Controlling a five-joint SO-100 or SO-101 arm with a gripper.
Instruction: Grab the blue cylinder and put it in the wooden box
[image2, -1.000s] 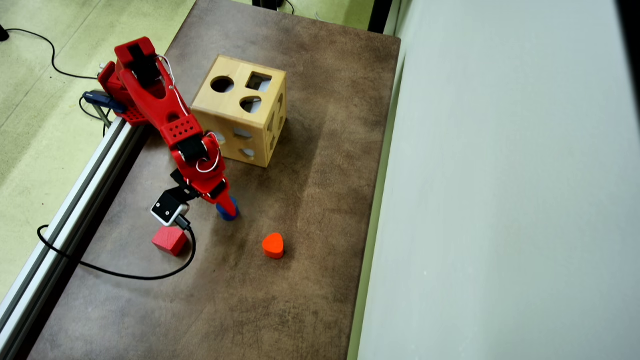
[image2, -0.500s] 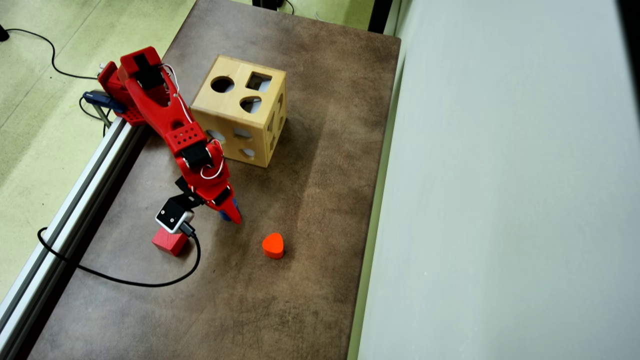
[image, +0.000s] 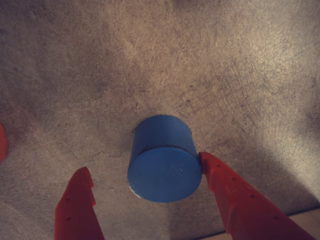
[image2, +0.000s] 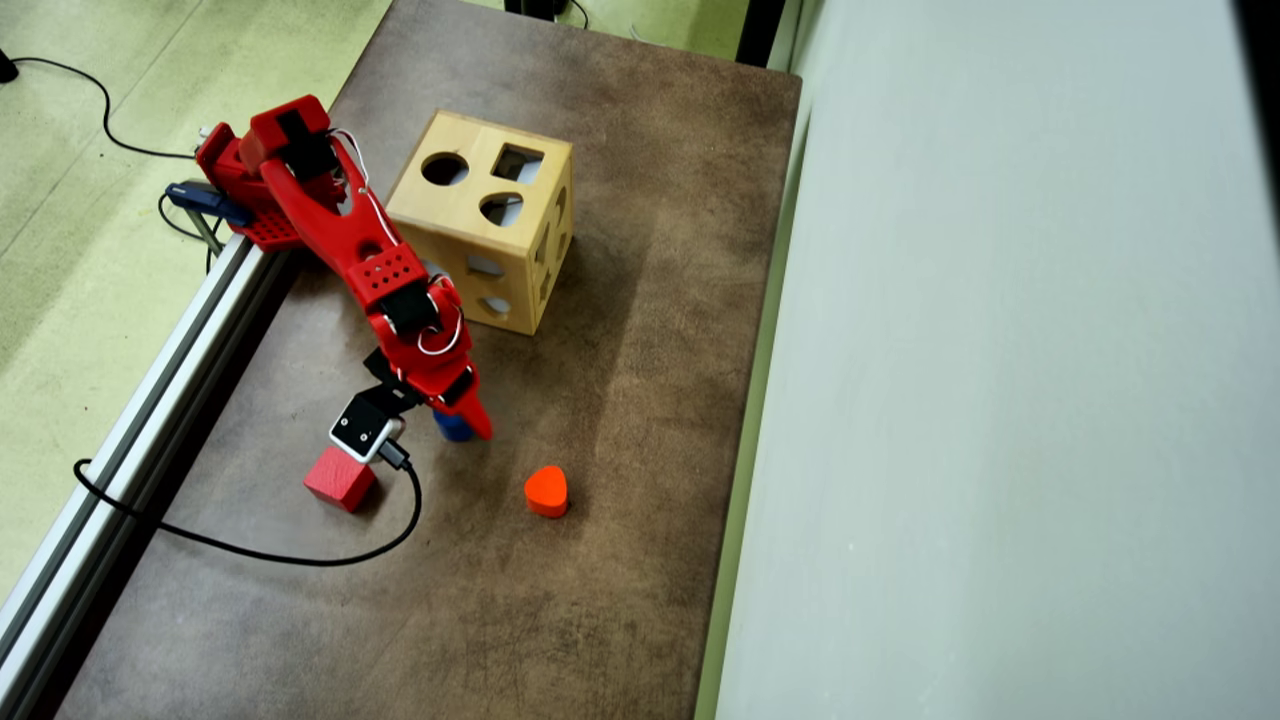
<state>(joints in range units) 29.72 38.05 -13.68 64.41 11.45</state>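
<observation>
The blue cylinder (image: 164, 167) stands on the brown table between my red fingers in the wrist view. The right finger (image: 225, 185) touches its side. The left finger (image: 77, 200) stands well apart from it. My gripper (image: 144, 162) is open around the cylinder. In the overhead view the gripper (image2: 462, 425) points down at the table's middle, and only a bit of the blue cylinder (image2: 452, 431) shows beneath it. The wooden box (image2: 470, 225), with round, square and heart-like holes, stands behind the arm at the back of the table.
A red cube (image2: 340, 479) lies left of the gripper just below the wrist camera. An orange-red heart block (image2: 546, 491) lies to the right. A sliver of a red-orange block (image: 2, 142) shows at the wrist view's left edge. A grey wall (image2: 1000, 400) borders the table's right side.
</observation>
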